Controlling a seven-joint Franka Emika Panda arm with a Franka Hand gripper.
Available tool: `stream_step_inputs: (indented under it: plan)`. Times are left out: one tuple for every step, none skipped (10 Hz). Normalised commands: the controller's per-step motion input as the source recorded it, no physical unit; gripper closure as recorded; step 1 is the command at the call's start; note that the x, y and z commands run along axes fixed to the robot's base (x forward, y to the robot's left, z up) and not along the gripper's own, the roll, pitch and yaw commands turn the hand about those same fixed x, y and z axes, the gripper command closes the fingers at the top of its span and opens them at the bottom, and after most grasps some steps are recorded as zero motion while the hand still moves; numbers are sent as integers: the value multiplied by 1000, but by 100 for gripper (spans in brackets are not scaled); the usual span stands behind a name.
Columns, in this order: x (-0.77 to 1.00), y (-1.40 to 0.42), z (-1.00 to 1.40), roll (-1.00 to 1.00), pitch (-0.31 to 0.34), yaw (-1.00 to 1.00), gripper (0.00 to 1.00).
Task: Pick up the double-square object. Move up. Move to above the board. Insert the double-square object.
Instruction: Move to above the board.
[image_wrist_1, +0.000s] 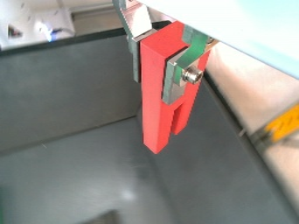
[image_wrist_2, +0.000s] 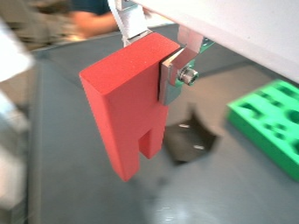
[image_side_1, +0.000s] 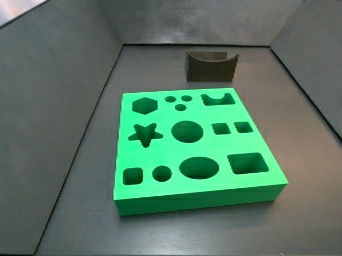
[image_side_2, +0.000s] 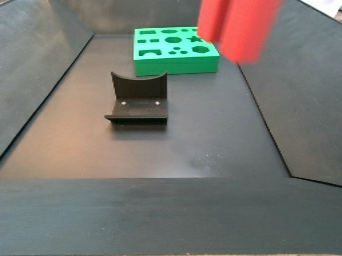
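Gripper (image_wrist_2: 173, 68): we saw it clamped on the double-square object (image_wrist_2: 126, 109), high over the floor.
Axis: vertical, prongs down.
Board (image_wrist_2: 271, 118): aside of it, well apart.

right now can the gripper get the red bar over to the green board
Probably yes. The gripper holds the red-orange bar lifted off the floor, prongs down, and the green board lies uncovered. Only the low fixture stands on the floor near it.
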Motion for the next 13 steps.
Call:
stream_step_inputs:
  plan:
    - [34, -1000, -58, 61, 394, -1000, 100]
    - [34, -1000, -57, 51, 382, -1000, 100]
    - [35, -1000, -57, 70, 389, -1000, 100]
    - [35, -1000, -55, 65, 344, -851, 100]
    - [35, -1000, -54, 22, 231, -505, 100]
    - [36, -1000, -53, 2, 164, -314, 100]
    - [37, -1000, -53, -11, 112, -170, 100]
    - [37, -1000, -52, -21, 80, -74, 100]
    - [39, -1000, -50, -17, 53, -43, 100]
    - [41, -1000, -50, -15, 44, -14, 100]
    - [44, -1000, -48, -13, 38, -8, 100]
    - [48, -1000, -47, -18, 33, -1, 100]
    - [58, -1000, -45, -5, 28, 0, 100]
